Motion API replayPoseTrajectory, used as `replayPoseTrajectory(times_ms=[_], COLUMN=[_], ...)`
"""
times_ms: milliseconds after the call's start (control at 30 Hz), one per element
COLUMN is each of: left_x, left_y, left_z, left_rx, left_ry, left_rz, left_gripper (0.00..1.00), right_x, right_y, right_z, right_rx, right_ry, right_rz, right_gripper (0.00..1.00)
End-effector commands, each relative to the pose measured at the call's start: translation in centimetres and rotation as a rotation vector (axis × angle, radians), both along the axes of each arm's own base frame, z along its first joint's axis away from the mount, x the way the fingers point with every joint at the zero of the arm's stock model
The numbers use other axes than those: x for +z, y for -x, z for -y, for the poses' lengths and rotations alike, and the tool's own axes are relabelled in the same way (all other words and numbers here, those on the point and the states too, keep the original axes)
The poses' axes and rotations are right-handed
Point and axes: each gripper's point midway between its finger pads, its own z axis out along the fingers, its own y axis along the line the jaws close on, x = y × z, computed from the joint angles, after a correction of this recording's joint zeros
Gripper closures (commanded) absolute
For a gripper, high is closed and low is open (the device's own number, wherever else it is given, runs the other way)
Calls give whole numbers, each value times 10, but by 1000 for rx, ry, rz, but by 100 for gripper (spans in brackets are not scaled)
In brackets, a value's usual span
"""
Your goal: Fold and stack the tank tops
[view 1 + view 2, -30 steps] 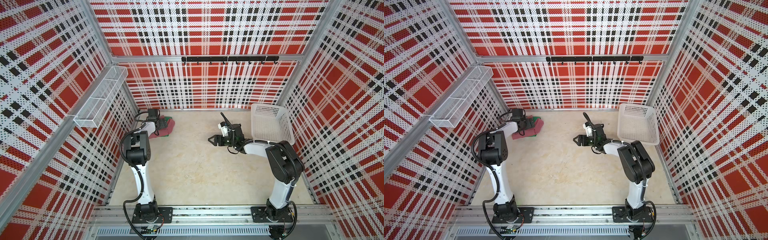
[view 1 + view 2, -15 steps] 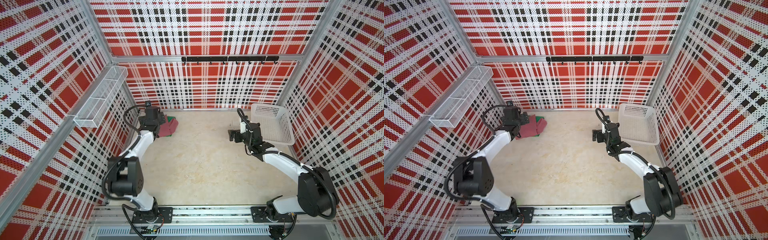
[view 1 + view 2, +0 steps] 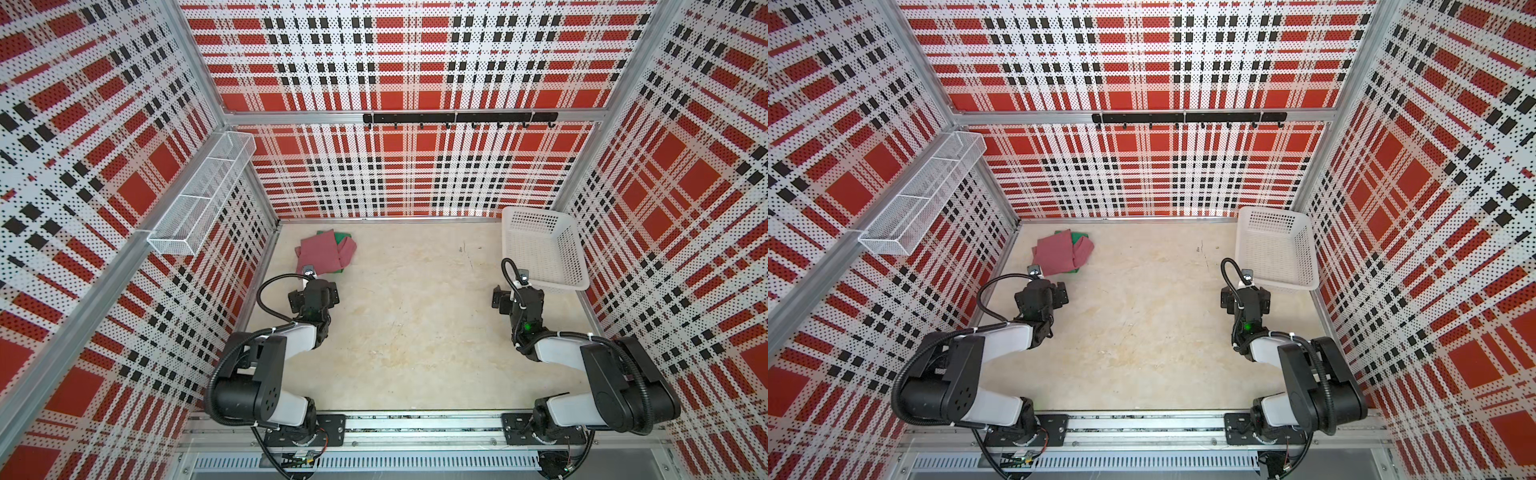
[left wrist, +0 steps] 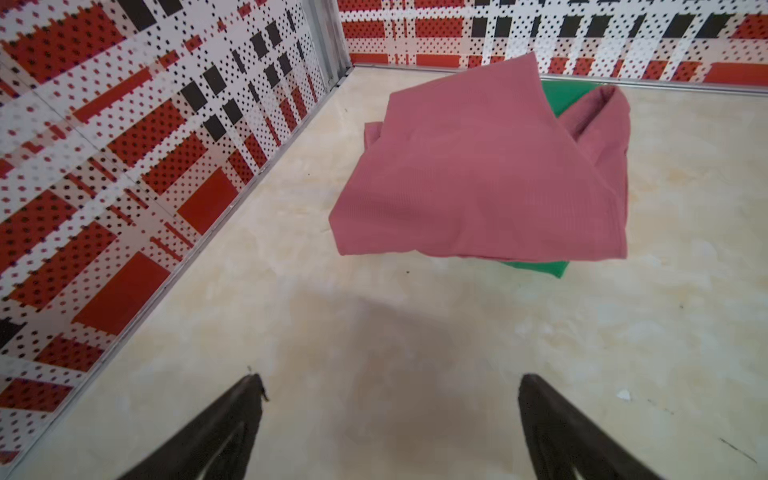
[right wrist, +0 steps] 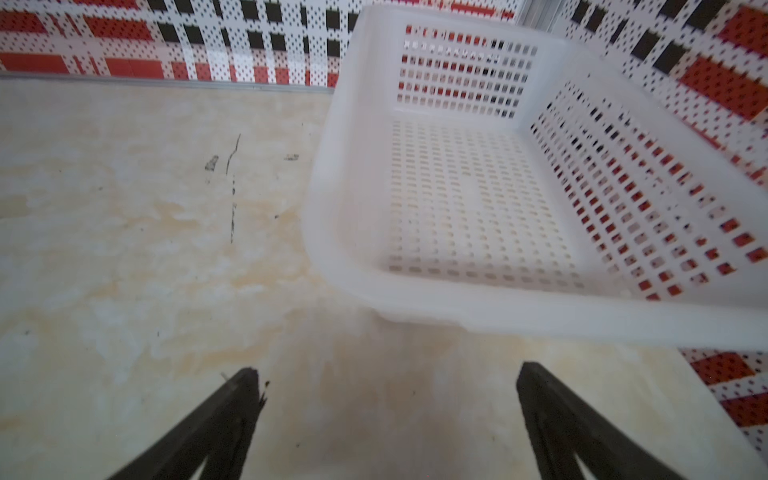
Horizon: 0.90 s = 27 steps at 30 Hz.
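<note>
Left claw [image 4: 390, 376] and right claw [image 5: 386, 367] gape wide over bare table [image 4: 291, 332], short of pink tank top [image 4: 478, 174] and basket [image 5: 415, 307].

Left of centre in both top views: the bright green cloth tank top [image 3: 342, 240] is largely hidden beneath the dusty rose-pink cloth tank top [image 3: 322, 254] (only edge slivers show), so its fold state cannot be determined. Right wrist view: the white perforated plastic basket [image 5: 332, 174] is blurred and cut off by the frame edge.
</note>
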Motion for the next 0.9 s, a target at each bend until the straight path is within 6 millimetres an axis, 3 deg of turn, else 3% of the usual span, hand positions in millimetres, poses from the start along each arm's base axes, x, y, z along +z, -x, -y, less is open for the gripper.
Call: replayPoseTrajectory(times_ms=[0,100,133,233,267,533,867], left_x=[46,48,50,53,53,64,66], left_y=[-24,-30,-29,-25,-21,24,26], left_z=[9,1,-2,-17,-19,-27,-25], left_rx=[-46,-23,-25,-49,-48,7,20], left_ry=[-5,-56,-60,18,31,28,6], left_rz=[225,220,238,318,329,508,514], left_gripper=[2,2,2,2,2,2,2], right_x=[35,35,27,25,17,20,21], right_y=[-8,-9,-7,-3,-5,-7,-8], right_z=[7,18,21,29,26,28,30], right_rx=[-20,-24,-16,-15,-3,-4,-21], right_ry=[50,13,-30,-50,-61,-71,-64], right_rz=[172,242,202,274,212,223,231], right_gripper=[0,0,0,0,0,0,0])
